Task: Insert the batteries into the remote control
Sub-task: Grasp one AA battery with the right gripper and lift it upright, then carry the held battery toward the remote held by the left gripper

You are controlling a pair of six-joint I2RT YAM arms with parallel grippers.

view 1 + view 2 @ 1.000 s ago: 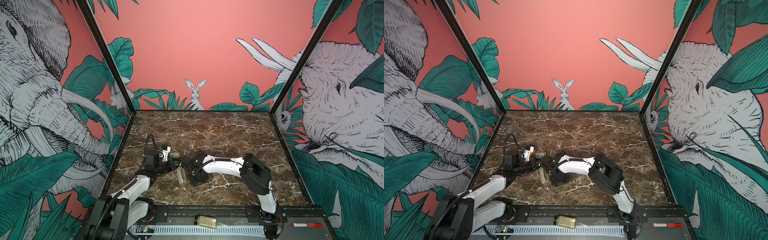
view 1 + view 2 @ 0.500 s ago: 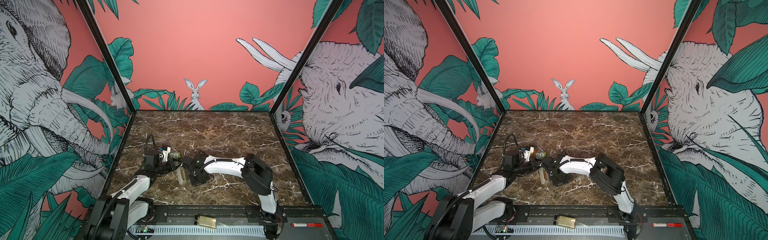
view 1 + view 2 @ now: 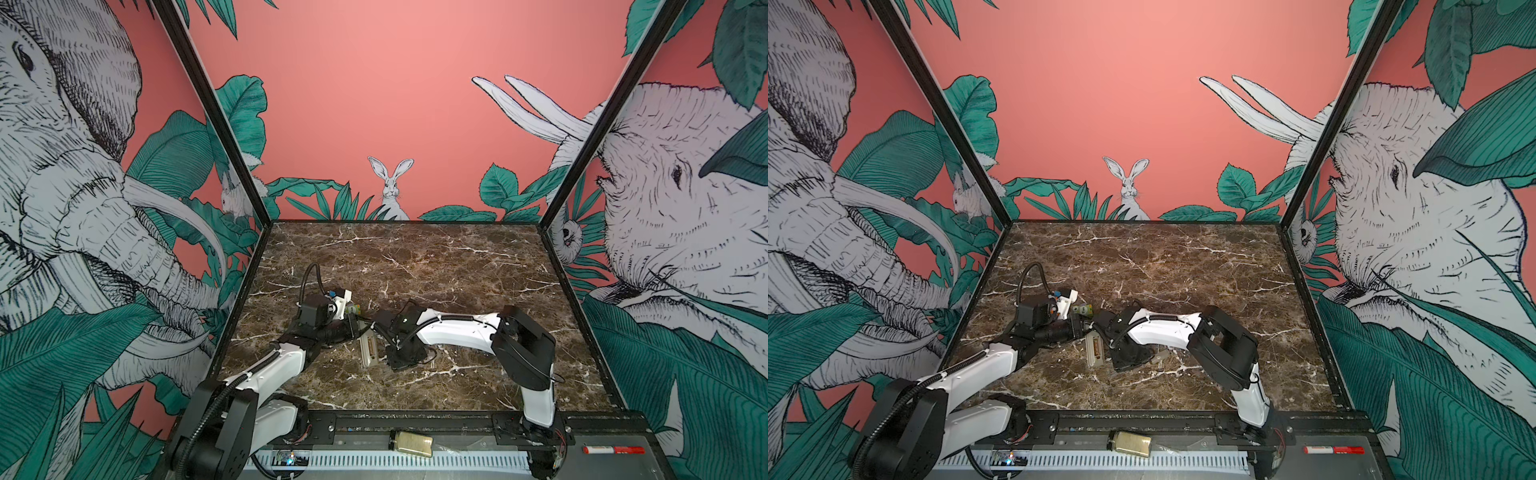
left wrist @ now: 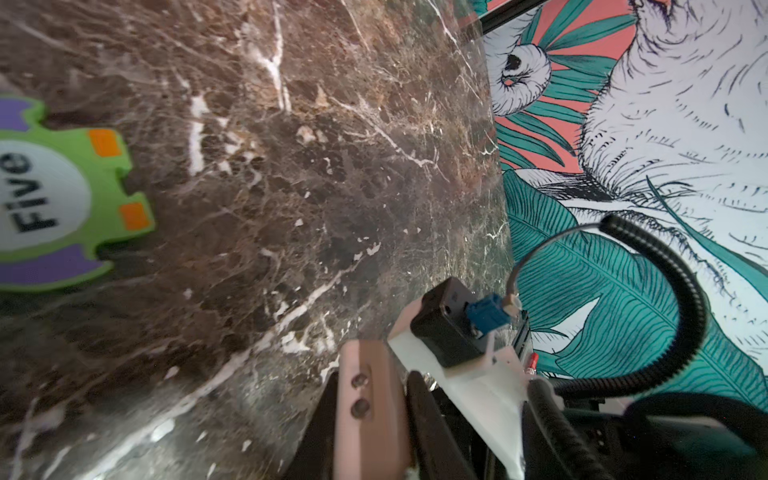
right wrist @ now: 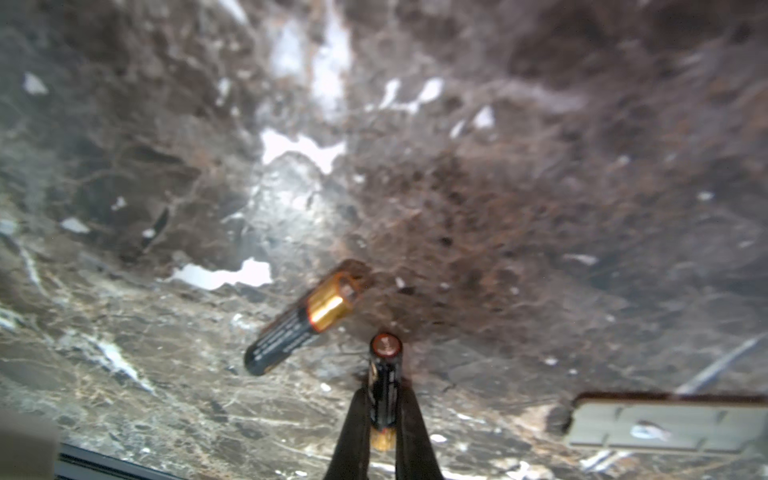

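Observation:
The remote control (image 3: 369, 352) (image 3: 1094, 351) lies back up on the marble with its battery recess showing. My left gripper (image 4: 372, 380) is shut on its far end; the beige body (image 4: 374, 432) sits between the black fingers. My right gripper (image 5: 385, 390) points down just right of the remote and is shut on one of the batteries (image 5: 384, 365), held upright with its brassy end low between the fingers. The second battery (image 5: 299, 320) lies loose on the table close by. In both top views the right wrist (image 3: 405, 357) hides its fingers.
A grey battery cover (image 5: 665, 428) (image 3: 1163, 355) lies on the marble right of the right gripper. A green owl-faced block (image 3: 353, 309) (image 4: 62, 195) marked "Five" sits behind the remote. On the front rail are a small jar (image 3: 411, 442) and a red marker (image 3: 613, 449).
The right gripper has closed on a battery, its wrist shifting only slightly beside the remote. The left arm and the remote have shifted a little to the right.

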